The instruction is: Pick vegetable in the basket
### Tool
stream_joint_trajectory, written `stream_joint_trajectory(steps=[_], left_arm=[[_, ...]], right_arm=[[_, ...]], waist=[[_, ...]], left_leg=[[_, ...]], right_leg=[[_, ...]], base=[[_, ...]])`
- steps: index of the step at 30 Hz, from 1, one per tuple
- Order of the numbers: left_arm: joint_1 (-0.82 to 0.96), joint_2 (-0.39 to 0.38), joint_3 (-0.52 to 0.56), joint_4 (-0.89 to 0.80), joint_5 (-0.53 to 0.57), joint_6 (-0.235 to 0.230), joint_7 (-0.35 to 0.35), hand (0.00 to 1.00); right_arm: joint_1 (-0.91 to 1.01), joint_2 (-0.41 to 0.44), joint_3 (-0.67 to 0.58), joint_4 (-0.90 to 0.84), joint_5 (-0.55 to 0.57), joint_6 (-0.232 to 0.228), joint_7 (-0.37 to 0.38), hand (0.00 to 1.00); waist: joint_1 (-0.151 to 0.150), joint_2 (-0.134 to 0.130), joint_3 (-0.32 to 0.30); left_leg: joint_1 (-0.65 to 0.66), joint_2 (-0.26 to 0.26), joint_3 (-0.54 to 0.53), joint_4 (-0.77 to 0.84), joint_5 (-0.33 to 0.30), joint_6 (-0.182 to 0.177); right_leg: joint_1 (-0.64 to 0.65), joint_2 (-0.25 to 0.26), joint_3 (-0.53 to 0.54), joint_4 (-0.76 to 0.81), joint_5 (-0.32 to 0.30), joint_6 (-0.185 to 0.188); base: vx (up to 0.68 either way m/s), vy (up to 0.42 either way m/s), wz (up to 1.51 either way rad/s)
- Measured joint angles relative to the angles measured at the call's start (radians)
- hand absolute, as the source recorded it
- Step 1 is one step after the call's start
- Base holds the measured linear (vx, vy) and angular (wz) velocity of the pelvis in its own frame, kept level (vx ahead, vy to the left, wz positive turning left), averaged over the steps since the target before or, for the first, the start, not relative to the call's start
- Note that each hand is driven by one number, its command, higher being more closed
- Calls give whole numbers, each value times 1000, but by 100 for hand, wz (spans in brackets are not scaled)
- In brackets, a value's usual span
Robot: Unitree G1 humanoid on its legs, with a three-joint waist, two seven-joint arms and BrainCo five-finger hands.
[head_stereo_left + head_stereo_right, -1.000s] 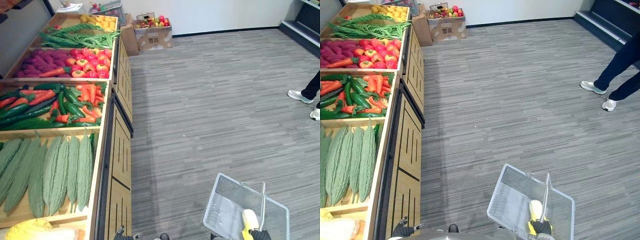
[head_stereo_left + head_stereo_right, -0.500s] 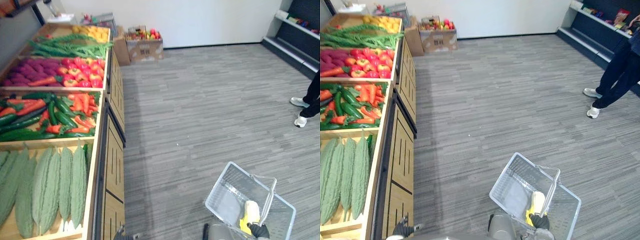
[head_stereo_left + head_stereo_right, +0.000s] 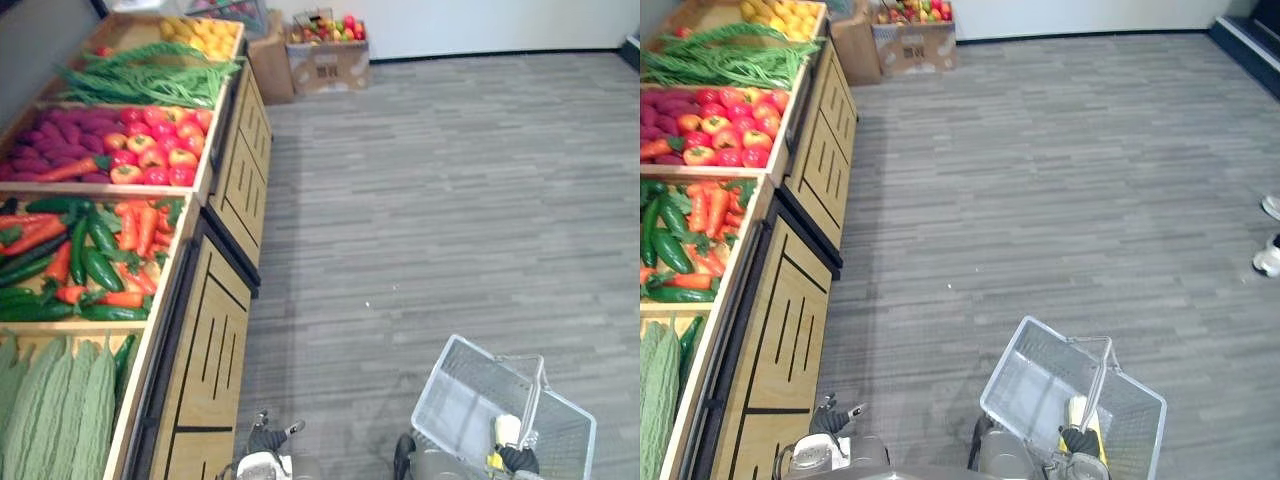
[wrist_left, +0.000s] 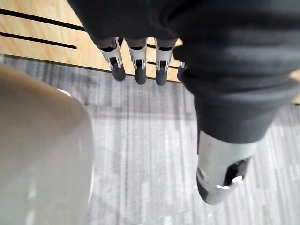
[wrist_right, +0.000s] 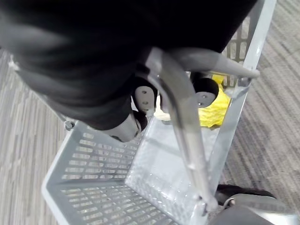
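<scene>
A grey plastic basket (image 3: 447, 398) hangs low at my right side above the floor. My right hand (image 3: 1078, 440) is shut on its grey handle (image 5: 183, 123), the fingers curled round the bar. Inside the basket lies a pale yellow vegetable (image 3: 507, 430), seen in the right wrist view as a yellow lump (image 5: 214, 107) past the handle. My left hand (image 3: 268, 440) hangs low beside the wooden stand, holding nothing, its fingers (image 4: 136, 66) straight and relaxed. Bitter gourds (image 3: 60, 425) fill the nearest bin on the left.
The wooden vegetable stand (image 3: 215, 350) runs along the left with bins of cucumbers and carrots (image 3: 95, 250), tomatoes (image 3: 150, 155), green beans (image 3: 150, 80) and yellow produce (image 3: 200, 35). A cardboard box (image 3: 328, 62) of fruit stands at the far wall. A person's two shoes show at right.
The camera has swung, so the whole scene shifted; the person now shows just two shoes at the right edge. My left hand now shows more fully at the bottom. The basket stays in my right hand.
</scene>
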Motion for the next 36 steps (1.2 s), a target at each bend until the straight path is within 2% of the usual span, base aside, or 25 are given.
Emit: stream_joint_trajectory(steps=[2, 3, 6, 8, 9, 10, 11, 12, 15, 16, 18, 19, 20, 21, 22, 23, 24, 25, 26, 28, 30, 32, 34, 35, 36], left_arm=[[1, -9, 24, -25, -2, -2, 0, 0], [0, -13, 31, -31, -3, -4, 0, 0], [-2, -27, 50, -46, -1, -8, 0, 0], [8, -41, 65, -44, 0, -8, 0, 0], [9, -43, 80, -46, 0, -9, -1, 0], [8, -41, 89, -48, 1, -9, -2, 0], [10, -34, 99, -54, 3, -9, -1, 0], [10, -31, 113, -65, 2, -9, -1, 0], [11, -23, 155, -61, 6, -8, -2, 0], [19, -8, 150, -46, 9, -2, -2, 0], [21, 14, 135, -19, 8, 2, -1, 0], [29, 36, 108, -8, 7, 13, -4, 0], [28, 45, 79, -3, 8, 15, -22, 0], [30, 64, 23, -2, 29, 15, -24, 0], [32, 75, -2, 3, 39, 21, -23, 0], [34, 90, -23, 16, 41, 22, -23, 0], [35, 90, -32, 19, 41, 22, -23, 0], [39, 89, -35, 20, 40, 21, -18, 0], [38, 86, -33, 26, 38, 21, -18, 0], [36, 77, -30, 32, 39, 21, -16, 0], [31, 67, -22, 45, 39, 21, -14, 0], [37, 55, 15, 48, 39, 20, -10, 0], [51, 51, 53, 45, 39, 19, -9, 0], [59, 52, 65, 45, 38, 19, -8, 0], [75, 60, 83, 40, 38, 18, -9, 0]], right_arm=[[26, 1, -1, -6, 1, 1, 0, 100], [28, 2, -3, -6, 1, 1, 0, 100], [58, 12, -6, -32, 1, 4, 1, 100], [87, 30, 5, -74, 0, 4, 1, 100], [88, 32, 22, -79, -1, 5, -1, 100], [87, 41, 34, -79, -1, 7, -3, 100], [80, 68, 60, -79, -1, 10, -1, 100], [70, 82, 75, -79, -1, 11, -1, 100], [49, 87, 82, -77, -9, 10, 7, 100], [38, 86, 84, -67, -10, 10, 11, 100], [24, 78, 90, -49, -10, 7, 22, 100], [13, 73, 90, -24, -9, 1, 24, 100], [11, 73, 93, -18, -9, 1, 24, 100], [1, 73, 120, 1, -9, -2, 24, 100], [-6, 70, 128, -8, -9, -16, 24, 100], [-24, 61, 128, -24, -11, -21, 24, 100], [-25, 55, 128, -26, -12, -24, 24, 100], [-19, 44, 127, -25, -12, -35, 23, 100], [-14, 40, 112, -23, -10, -42, 22, 100], [-16, 41, 75, 0, -9, -40, 20, 100], [-8, 42, 31, 13, -8, -32, 17, 100], [-14, 40, -19, 5, -7, -11, 3, 100], [-1, 42, -26, 4, -7, -6, 0, 100], [6, 45, -30, 3, -7, -6, 0, 100], [23, 50, -41, 6, -7, 0, 0, 100]], waist=[[10, -5, 1], [13, -3, 1], [28, 0, -2], [34, 17, -13], [44, 17, -14], [48, 14, -23], [52, -32, -44], [57, -49, -47], [86, -68, -69], [84, -76, -96], [80, -85, -116], [77, -92, -115], [74, -92, -114], [63, -94, -109], [54, -87, -106], [46, -89, -105], [37, -89, -105], [26, -85, -106], [24, -84, -105], [21, -79, -100], [21, -55, -89], [27, -26, -73], [29, -30, -71], [29, -36, -74], [27, -62, -85]], left_leg=[[-100, -6, 75, -12, -66, 27], [-123, -7, 94, -37, -75, 25], [-167, -38, 209, -349, -81, 48], [-157, -90, 232, -688, -26, 70], [-150, -99, 233, -727, 58, 102], [-144, -114, 244, -727, 83, 128], [-147, -150, 266, -721, 54, 151], [-159, -157, 274, -692, 26, 169], [-141, -162, 314, -620, -42, 216], [-127, -181, 319, -631, -57, 221], [-98, -204, 319, -668, -68, 224], [-39, -231, 319, -724, -87, 219], [-14, -237, 318, -745, -98, 204], [43, -246, 314, -770, -111, 195], [84, -248, 312, -784, -120, 193], [141, -255, 312, -801, -134, 186], [160, -255, 308, -803, -141, 183], [190, -254, 294, -809, -154, 179], [211, -254, 276, -815, -156, 178], [236, -249, 238, -816, -164, 169], [252, -222, 187, -814, -175, 151], [271, -173, 118, -804, -196, 111], [285, -146, 56, -791, -219, 68], [287, -141, 34, -791, -225, 50], [289, -137, -23, -790, -239, 11]], right_leg=[[97, -30, -41, -58, -18, 29], [113, -35, -52, -68, -21, 34], [183, -67, -115, -99, -52, 83], [218, -80, -142, -82, -106, 132], [225, -89, -135, -65, -135, 144], [231, -100, -129, -61, -146, 146], [225, -129, -104, -67, -139, 135], [224, -138, -77, -75, -107, 125], [242, -159, 40, -93, 10, 139], [236, -173, 74, -87, 57, 154], [201, -188, 113, -18, 99, 164], [122, -214, 145, 188, 133, 212], [76, -226, 155, 299, 162, 241], [-25, -236, 170, 537, 191, 274], [-80, -234, 165, 657, 182, 261], [-129, -227, 136, 750, 131, 230], [-143, -220, 112, 761, 90, 212], [-162, -209, 53, 726, 8, 178], [-177, -203, 2, 634, -39, 150], [-200, -194, -30, 468, -47, 137], [-203, -164, -9, 274, -38, 143], [-207, -134, 70, 77, 20, 151], [-204, -127, 155, -6, 84, 153], [-200, -124, 185, -22, 95, 155], [-186, -129, 257, -33, 105, 166]], base=[[266, -26, 38], [296, 71, 43], [270, 134, 48], [382, 308, 44], [385, 330, 15], [326, 210, 11], [417, 222, 14], [486, 251, 10], [388, 240, -13], [363, 237, -8], [329, 218, 0], [339, 242, 3], [295, 217, 1], [238, 158, -5], [261, 131, -12], [222, 84, -3], [310, 68, 17], [254, 16, 43], [306, -26, 48], [294, -112, 59], [327, -196, 70], [349, -296, 82], [312, -341, 88], [336, -481, 115], [261, -438, 121]])
